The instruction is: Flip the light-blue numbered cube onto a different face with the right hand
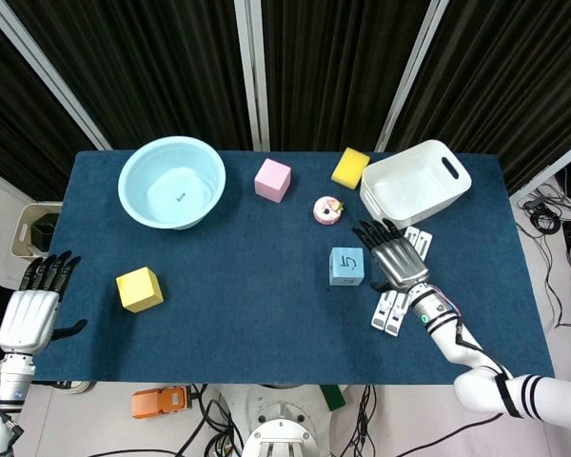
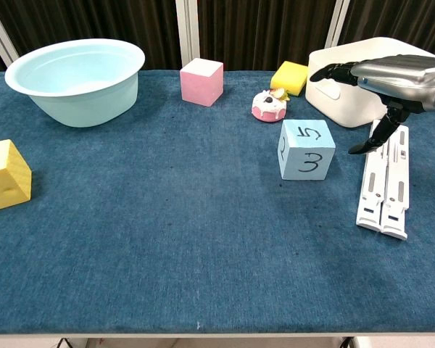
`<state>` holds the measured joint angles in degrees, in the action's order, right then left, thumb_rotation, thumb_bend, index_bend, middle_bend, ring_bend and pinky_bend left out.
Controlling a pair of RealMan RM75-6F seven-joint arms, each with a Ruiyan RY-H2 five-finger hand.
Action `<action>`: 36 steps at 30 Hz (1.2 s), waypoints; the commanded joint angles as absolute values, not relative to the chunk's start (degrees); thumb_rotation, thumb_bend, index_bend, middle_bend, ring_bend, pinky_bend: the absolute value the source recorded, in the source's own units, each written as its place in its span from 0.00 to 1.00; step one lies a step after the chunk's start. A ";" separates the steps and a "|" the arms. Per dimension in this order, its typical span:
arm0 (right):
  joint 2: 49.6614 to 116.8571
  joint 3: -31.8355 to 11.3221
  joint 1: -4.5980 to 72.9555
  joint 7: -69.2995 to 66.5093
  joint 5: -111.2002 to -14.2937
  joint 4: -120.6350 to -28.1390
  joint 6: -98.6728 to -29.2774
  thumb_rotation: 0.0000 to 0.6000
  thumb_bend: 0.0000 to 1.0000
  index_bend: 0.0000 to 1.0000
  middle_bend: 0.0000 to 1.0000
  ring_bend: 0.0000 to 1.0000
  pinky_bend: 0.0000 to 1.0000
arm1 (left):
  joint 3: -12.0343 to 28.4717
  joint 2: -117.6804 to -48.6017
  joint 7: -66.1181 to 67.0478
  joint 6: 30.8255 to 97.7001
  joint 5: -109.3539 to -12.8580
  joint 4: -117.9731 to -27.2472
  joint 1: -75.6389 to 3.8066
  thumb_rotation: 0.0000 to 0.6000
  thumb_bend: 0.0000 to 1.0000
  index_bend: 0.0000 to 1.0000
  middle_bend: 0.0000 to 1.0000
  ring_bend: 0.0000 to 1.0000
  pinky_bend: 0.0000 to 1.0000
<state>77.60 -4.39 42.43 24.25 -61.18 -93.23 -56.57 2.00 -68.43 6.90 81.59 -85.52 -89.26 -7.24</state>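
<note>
The head view looks steeply down from above the near edge, taking in the whole bench (image 1: 266, 314). The chest view sits low and close at that edge, facing the far edge; both share the benchtop.
</note>
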 commanded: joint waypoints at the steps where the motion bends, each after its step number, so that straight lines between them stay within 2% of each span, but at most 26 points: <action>1: 76.53 -7.49 50.14 42.59 -38.72 -103.98 -54.95 1.00 0.27 0.00 0.03 0.00 0.08 | 1.93 -68.50 6.67 81.59 -85.41 -89.01 -7.19 1.00 0.00 0.07 0.01 0.00 0.00; 8: 80.56 -7.72 56.56 49.76 -23.81 -103.11 -57.31 1.00 0.26 0.01 0.06 0.00 0.11 | 1.59 -69.02 5.64 81.57 -84.92 -87.68 -6.82 1.00 0.00 0.07 0.01 0.00 0.00; 12: 82.48 -8.28 58.59 50.50 -19.97 -101.75 -58.15 1.00 0.26 0.08 0.10 0.01 0.14 | 1.52 -69.39 5.19 81.48 -84.72 -87.02 -6.75 1.00 0.00 0.07 0.01 0.00 0.00; 16: 84.52 -8.46 60.04 51.19 -18.08 -99.90 -59.53 1.00 0.26 0.17 0.16 0.06 0.16 | 1.46 -69.71 4.82 81.41 -84.62 -86.46 -6.74 1.00 0.00 0.07 0.01 0.00 0.00; 26: 88.01 -8.79 62.07 51.80 -14.86 -96.04 -60.40 1.00 0.27 0.29 0.24 0.13 0.20 | 1.26 -70.21 4.01 81.07 -84.08 -85.33 -6.54 1.00 0.00 0.07 0.00 0.00 0.00; 28: 88.58 -8.92 62.22 51.55 -14.71 -95.20 -60.48 1.00 0.27 0.34 0.27 0.16 0.21 | 1.26 -70.32 3.89 81.02 -83.93 -85.16 -6.49 1.00 0.00 0.07 0.00 0.00 0.00; 33: 89.74 -9.54 61.25 48.25 -17.31 -93.12 -60.02 1.00 0.35 0.48 0.37 0.25 0.27 | 1.21 -70.50 3.76 80.91 -83.74 -84.85 -6.43 1.00 0.00 0.07 0.00 0.00 0.00; 36: 88.89 -10.11 59.30 43.19 -21.59 -93.13 -57.72 1.00 0.36 0.52 0.40 0.28 0.28 | 1.10 -70.62 3.57 80.97 -83.72 -84.82 -6.29 1.00 0.00 0.07 0.00 0.00 0.00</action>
<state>89.33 -9.53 60.87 46.78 -18.46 -93.36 -59.44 1.10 -70.61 3.57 80.97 -83.72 -84.82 -6.28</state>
